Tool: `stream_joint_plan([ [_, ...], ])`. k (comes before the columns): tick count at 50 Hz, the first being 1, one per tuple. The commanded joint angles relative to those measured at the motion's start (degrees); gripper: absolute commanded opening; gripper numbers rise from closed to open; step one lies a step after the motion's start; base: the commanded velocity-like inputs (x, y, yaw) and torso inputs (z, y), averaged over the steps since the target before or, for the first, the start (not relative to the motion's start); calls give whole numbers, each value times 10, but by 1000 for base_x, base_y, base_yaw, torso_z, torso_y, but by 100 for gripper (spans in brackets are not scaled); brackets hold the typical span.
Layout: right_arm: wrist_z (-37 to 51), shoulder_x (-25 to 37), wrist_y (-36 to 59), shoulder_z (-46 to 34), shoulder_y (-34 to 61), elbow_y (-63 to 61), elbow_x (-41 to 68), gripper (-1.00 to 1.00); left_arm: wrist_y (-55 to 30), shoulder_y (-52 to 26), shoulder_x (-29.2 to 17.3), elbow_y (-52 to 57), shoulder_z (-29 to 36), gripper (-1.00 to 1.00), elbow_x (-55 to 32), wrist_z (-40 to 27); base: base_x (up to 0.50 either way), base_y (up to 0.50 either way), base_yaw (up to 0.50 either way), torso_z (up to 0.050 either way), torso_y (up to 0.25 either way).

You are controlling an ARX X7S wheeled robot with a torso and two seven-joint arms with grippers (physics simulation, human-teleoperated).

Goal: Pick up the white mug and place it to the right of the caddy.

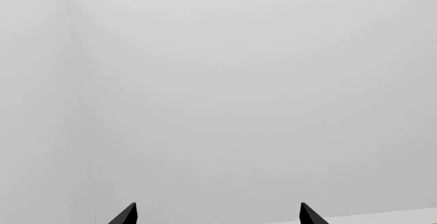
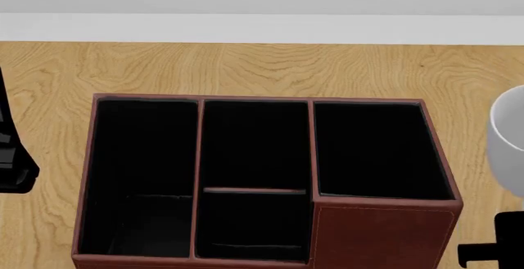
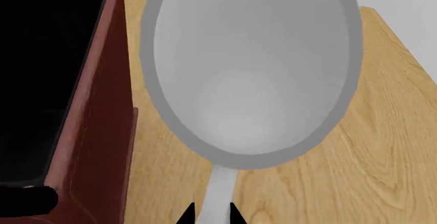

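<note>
In the left wrist view, the left pincer (image 1: pixel 217 215) is showing only two black fingertips, spread well apart with nothing between them, and it is facing a plain pale grey wall (image 1: pixel 225 91). In the head view, the caddy (image 2: pixel 385 232) is sitting on the wooden bench (image 2: pixel 262 66), filling most of the picture, its reddish-brown walls dividing black-lined compartments: one long one at the left, two in the middle, one at the right. The white mug (image 2: pixel 507 140) is showing only as a curved white side at the right edge of that view, to the right of the caddy and apart from its wall. Dark parts of the arms are showing at the left edge and the lower right corner. In the right wrist view, the white mug (image 3: pixel 249 70) is held up above the bench (image 3: pixel 382 132) just beside the caddy's (image 3: pixel 102 132) outer wall, its open mouth facing the camera and its handle pointing toward it. The right pincer (image 3: pixel 212 215) is closing its two black tips narrowly on either side of that handle, seemingly gripping it.
</note>
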Motion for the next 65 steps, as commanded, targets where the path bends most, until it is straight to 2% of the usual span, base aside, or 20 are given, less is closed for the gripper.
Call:
stream_joint_plan([
  [1, -16, -8, -3, -10, 1, 19, -34, -100, 4, 2, -1, -1, 3, 100, 3, 1, 0, 0, 0, 0, 0],
  [65, -104, -84, -88, -88, -34, 170, -140, -100, 1, -16, -11, 10, 12, 100, -19, -24, 0, 0, 0, 0, 0],
])
